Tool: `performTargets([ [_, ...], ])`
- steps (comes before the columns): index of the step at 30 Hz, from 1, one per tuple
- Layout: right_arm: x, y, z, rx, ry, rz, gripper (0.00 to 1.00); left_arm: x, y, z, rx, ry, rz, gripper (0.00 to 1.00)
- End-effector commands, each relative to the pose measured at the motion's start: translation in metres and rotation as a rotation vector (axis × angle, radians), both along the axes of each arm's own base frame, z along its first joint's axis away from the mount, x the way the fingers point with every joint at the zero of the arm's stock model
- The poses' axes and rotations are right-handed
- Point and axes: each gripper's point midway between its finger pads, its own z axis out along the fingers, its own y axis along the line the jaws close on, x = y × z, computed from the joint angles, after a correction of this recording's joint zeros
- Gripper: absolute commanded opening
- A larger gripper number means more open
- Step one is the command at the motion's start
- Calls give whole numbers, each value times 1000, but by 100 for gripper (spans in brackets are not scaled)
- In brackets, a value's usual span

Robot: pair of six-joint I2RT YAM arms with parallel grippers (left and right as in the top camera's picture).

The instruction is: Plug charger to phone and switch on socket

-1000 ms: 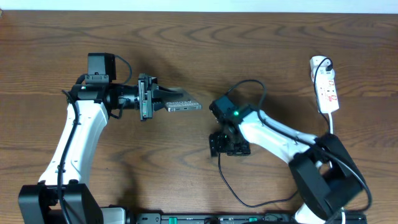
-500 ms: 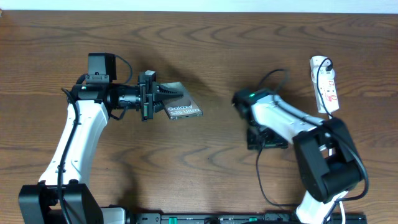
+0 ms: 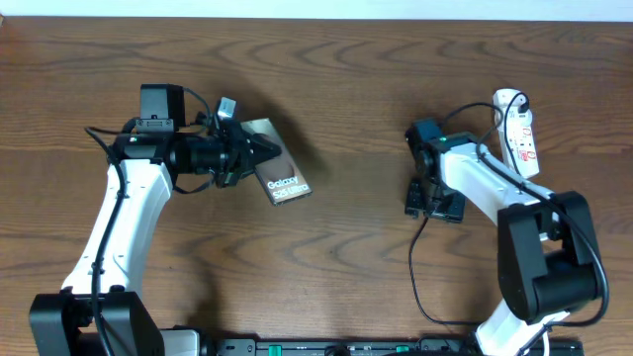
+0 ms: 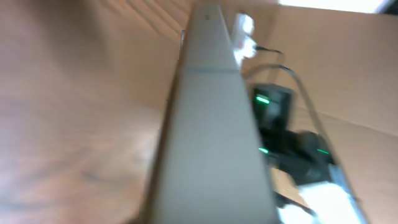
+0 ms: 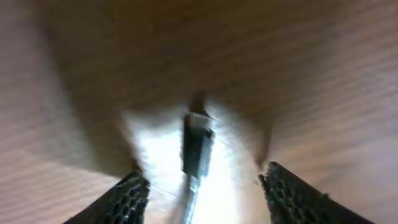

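Observation:
My left gripper [image 3: 249,155] is shut on the phone [image 3: 282,176], a bronze-grey slab with white "Galaxy" lettering, held tilted with its lettered face up. In the left wrist view the phone [image 4: 211,124] is edge-on and blurred, filling the middle and hiding the jaws. My right gripper [image 3: 432,205] is at mid-right, just left of the socket [image 3: 521,138], a white power strip with red markings. In the right wrist view its fingers [image 5: 202,186] are wide apart, with the charger's small black plug tip [image 5: 198,149] lying between them on the table.
A black plug [image 3: 516,99] sits in the far end of the socket. A black cable [image 3: 410,282] trails from the right arm toward the front edge. The left wrist view shows the right arm [image 4: 280,124] with green lights beyond the phone.
The right arm has swung right, away from the phone and toward the socket. The left gripper has turned the phone from nearly flat to angled.

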Motion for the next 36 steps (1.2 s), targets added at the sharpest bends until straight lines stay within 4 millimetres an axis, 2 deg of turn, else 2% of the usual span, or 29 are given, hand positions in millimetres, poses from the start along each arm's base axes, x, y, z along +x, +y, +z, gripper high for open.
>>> performTargets([
  [1, -28, 2, -38, 52, 119, -29, 51, 14, 19, -15, 205, -159, -21, 8],
  [5, -18, 22, -40, 170, 85, 53, 33, 16, 26, -26, 294, -192, -37, 7],
  [8, -12, 28, -40, 200, 61, 61, 23, 14, 19, -29, 297, -197, -66, 7],
  [14, -4, 30, -41, 208, 30, 95, 22, 12, 3, -41, 353, -223, -133, 7],
  [21, -32, 25, -37, 195, 146, 62, 33, 9, -5, -54, 384, -197, -165, 7],
  [26, -44, 25, -39, 175, 179, 1, 32, 10, -5, -54, 384, -204, -163, 7],
  [30, -40, 30, -47, 183, 136, 6, 30, 11, -4, -55, 392, -204, -161, 7],
  [33, -36, 31, -48, 188, 120, 7, 25, 11, -4, -55, 392, -203, -160, 8],
  [36, -41, 31, -47, 187, 141, -2, 19, 10, -4, -55, 391, -199, -161, 8],
])
